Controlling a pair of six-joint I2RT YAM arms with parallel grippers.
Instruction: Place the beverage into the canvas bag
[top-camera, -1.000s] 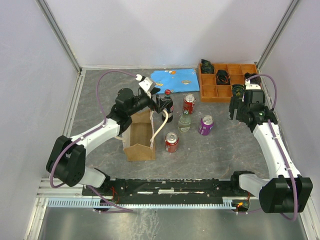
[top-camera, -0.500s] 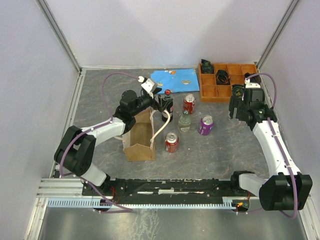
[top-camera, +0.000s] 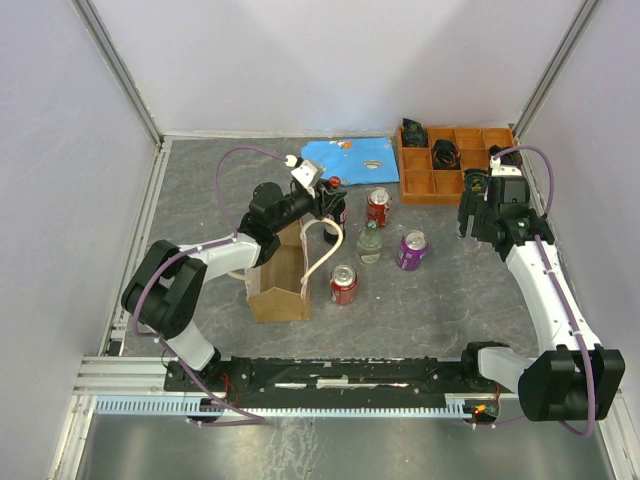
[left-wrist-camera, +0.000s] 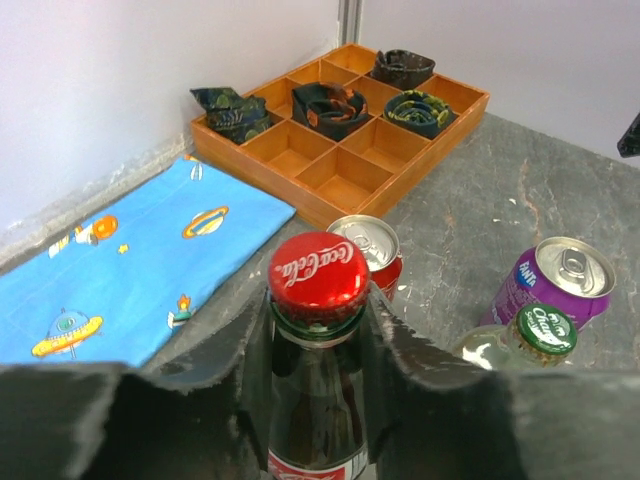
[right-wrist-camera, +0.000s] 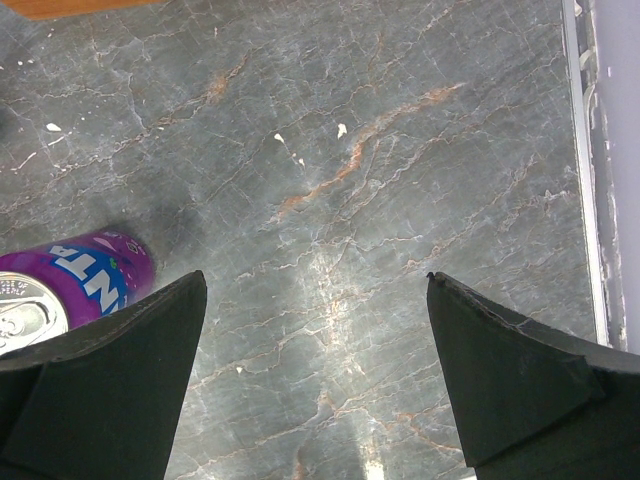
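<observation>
The beverage in hand is a dark glass cola bottle (top-camera: 336, 208) with a red cap (left-wrist-camera: 318, 272), standing upright just behind the canvas bag (top-camera: 279, 272). My left gripper (top-camera: 328, 203) is shut on the bottle's neck, and its black fingers (left-wrist-camera: 400, 330) press both sides just under the cap. The bag stands upright and open-topped, with its cream handle (top-camera: 325, 248) looping toward the bottle. My right gripper (top-camera: 482, 216) hovers open over bare table at the right, with nothing between its fingers (right-wrist-camera: 500, 350).
Two red cans (top-camera: 378, 207) (top-camera: 343, 284), a clear green-capped bottle (top-camera: 369, 243) and a purple can (top-camera: 412, 249) stand right of the bag. An orange divided tray (top-camera: 440, 197) and a blue printed cloth (top-camera: 345, 157) lie at the back.
My left gripper has reached forward and closed from open onto the cola bottle's neck. The right arm has barely moved.
</observation>
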